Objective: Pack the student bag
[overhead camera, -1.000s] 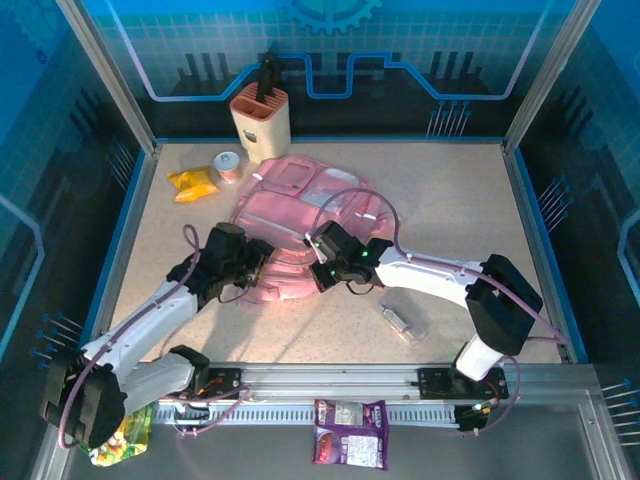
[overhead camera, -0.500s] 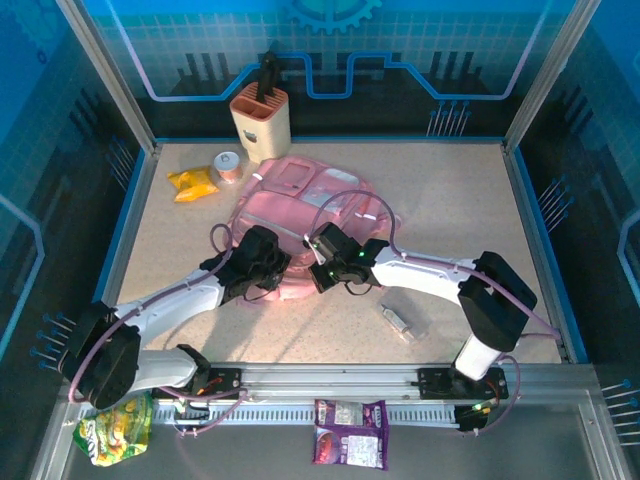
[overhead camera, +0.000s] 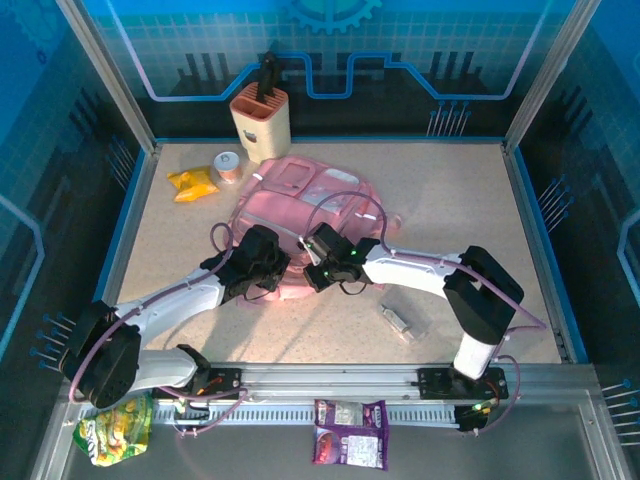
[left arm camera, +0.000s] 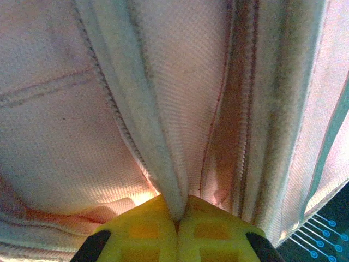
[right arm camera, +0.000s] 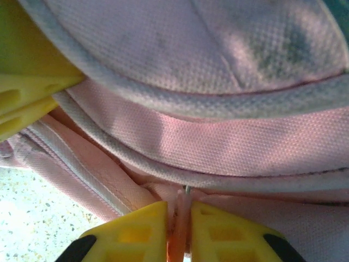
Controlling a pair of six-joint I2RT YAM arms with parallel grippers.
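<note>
The student bag (overhead camera: 310, 200), soft pink with pale zip trim, lies flat at the table's middle. My left gripper (overhead camera: 272, 270) is at the bag's near edge. In the left wrist view, this left gripper (left arm camera: 177, 212) is shut on a fold of grey-white zip trim (left arm camera: 158, 158). My right gripper (overhead camera: 313, 268) sits just to the right of it at the same edge. The right gripper (right arm camera: 179, 212) has its jaws almost together, pinching a thin pink zip pull (right arm camera: 180, 234). The left gripper's yellow fingers (right arm camera: 27, 93) show at the upper left of the right wrist view.
A beige holder (overhead camera: 261, 120) with a dark tool stands at the back, with a small roll (overhead camera: 229, 166) and a yellow packet (overhead camera: 192, 183) beside it. A clear case (overhead camera: 404, 322) lies front right. A purple packet (overhead camera: 350, 432) and a green packet (overhead camera: 112, 435) lie by the front rail.
The left arm swung right to the bag's near edge, and its gripper shut on the trim. The right gripper shifted slightly left, still at the bag's edge.
</note>
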